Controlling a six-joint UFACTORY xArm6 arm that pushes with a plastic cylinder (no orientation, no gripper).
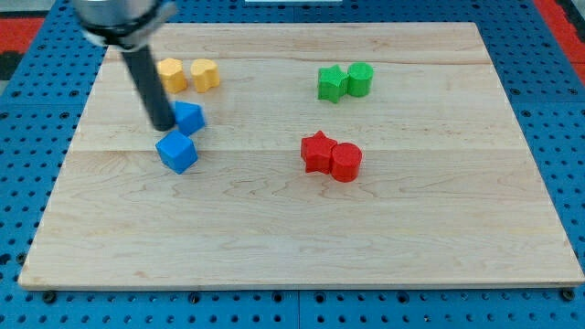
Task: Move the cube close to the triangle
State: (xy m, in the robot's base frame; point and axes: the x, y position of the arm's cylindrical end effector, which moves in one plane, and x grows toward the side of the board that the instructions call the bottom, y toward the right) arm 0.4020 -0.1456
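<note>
Pale wooden board on blue perforated base; red patches at top corners; even light.

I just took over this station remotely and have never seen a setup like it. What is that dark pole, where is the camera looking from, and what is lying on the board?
There is only one camera view, looking down at a slant onto a pale wooden board; where it is mounted is not on record. The dark pole is the robot arm's rod. It has no jaws and holds nothing: it only pushes blocks with my tip.

My tip is at the view's left, right beside the blue triangle-like block and just above the blue cube. These two blues are already near each other.

Also on the board: two yellow blocks at the view's top left, a green star with a green cylinder, and a red star touching a red cylinder.
</note>
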